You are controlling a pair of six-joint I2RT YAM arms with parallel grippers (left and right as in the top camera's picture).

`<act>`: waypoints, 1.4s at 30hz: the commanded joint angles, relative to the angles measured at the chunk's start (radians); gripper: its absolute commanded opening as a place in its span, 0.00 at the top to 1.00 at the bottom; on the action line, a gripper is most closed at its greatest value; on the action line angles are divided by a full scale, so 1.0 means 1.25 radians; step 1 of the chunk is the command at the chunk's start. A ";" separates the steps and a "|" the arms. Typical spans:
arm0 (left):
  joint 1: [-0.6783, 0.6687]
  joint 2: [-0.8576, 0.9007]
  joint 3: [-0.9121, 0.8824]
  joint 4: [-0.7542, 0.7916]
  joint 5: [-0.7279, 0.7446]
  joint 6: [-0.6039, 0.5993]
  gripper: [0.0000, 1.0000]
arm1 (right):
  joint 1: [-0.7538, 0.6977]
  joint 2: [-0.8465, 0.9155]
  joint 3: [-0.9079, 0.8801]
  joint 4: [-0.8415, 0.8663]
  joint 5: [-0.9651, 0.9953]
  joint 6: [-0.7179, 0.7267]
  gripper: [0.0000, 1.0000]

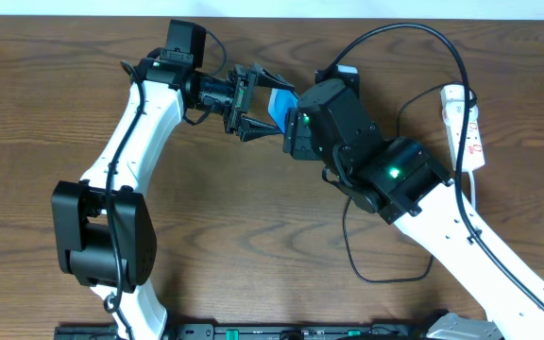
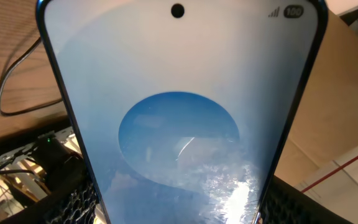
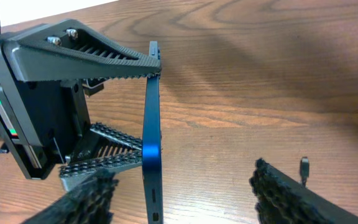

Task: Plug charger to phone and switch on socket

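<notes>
The phone, its blue screen lit, fills the left wrist view, and my left gripper is shut on its long edges. Overhead, the phone is held above the table's middle back, and the right wrist is close against it. In the right wrist view the phone is edge-on with its port end towards me. My right gripper stands open around that end, and its left finger is the nearer one. The charger's small plug shows just beyond the right finger. The socket lies at the far right.
The charger's thin black cable loops over the table in front of the right arm. A thicker black cable arches over the right wrist. The left arm's base stands at the front left.
</notes>
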 commanded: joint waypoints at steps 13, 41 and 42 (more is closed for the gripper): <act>0.004 -0.016 0.006 0.022 0.074 -0.028 0.21 | 0.000 0.032 0.009 0.021 -0.029 0.021 0.42; 0.004 -0.016 0.006 0.024 0.092 -0.028 0.21 | -0.002 0.044 0.009 0.070 -0.016 0.019 0.76; 0.004 -0.016 0.006 0.024 0.092 -0.028 0.21 | -0.002 0.044 0.009 0.071 -0.013 0.018 0.77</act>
